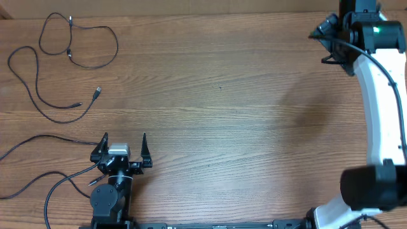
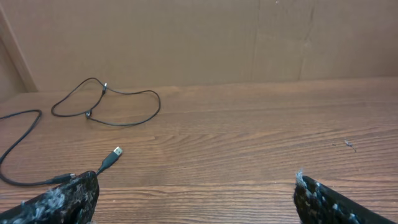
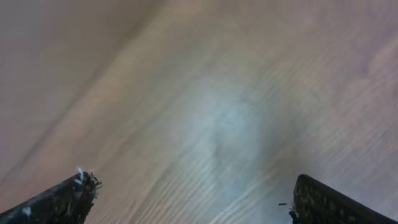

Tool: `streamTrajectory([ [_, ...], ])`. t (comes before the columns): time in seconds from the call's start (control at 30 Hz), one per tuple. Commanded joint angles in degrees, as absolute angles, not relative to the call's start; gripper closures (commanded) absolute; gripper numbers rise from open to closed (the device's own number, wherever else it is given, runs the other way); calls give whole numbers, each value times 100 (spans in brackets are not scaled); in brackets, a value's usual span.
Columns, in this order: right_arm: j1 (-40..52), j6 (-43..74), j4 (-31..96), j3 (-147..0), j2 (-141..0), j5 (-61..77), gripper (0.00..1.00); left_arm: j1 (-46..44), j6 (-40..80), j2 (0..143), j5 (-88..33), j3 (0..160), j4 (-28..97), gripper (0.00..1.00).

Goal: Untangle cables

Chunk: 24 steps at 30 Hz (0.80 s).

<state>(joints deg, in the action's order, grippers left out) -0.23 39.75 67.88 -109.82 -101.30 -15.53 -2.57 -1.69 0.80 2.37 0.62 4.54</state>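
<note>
The cables lie spread over the far left of the table. One forms a loose loop (image 1: 86,44) (image 2: 124,107). A second snakes below it (image 1: 32,83) and ends in a silver-tipped plug (image 1: 97,93) (image 2: 117,152). More thin black cords (image 1: 44,138) run along the near left, one ending beside the left finger. My left gripper (image 1: 124,138) (image 2: 196,180) hovers above the table at the near left, open, with only bare wood between its fingers. My right arm (image 1: 375,83) reaches to the far right corner. Its gripper (image 3: 193,180) is open over blurred wood, nothing between its fingers.
The wooden table (image 1: 241,114) stretches between the two arms. A brown cardboard wall (image 2: 186,37) stands along the far edge. The left arm's base (image 1: 108,203) sits at the near edge, with thin black cords (image 1: 57,181) curving beside it.
</note>
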Motion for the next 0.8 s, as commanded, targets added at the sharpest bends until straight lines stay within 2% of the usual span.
streamTrajectory([
  [0.0, 16, 3059, 6573, -10862, -9531, -1693, 0, -217, -279, 21, 189, 27, 432, 0],
  [0.2, 16, 2939, 5500, -9625, -8656, -1658, 0, -217, -276, 21, 189, 27, 432, 0],
  [0.43, 16, 1730, 3129, -7358, -7150, -757, 0, -217, -276, 21, 189, 27, 432, 0],
  [0.57, 16, 1052, 1870, -5918, -6080, -235, 0, -217, -276, 21, 189, 27, 432, 0],
  [0.77, -67, 836, 851, -4154, -4289, -30, 0, -217, -276, 21, 189, 27, 432, 0],
])
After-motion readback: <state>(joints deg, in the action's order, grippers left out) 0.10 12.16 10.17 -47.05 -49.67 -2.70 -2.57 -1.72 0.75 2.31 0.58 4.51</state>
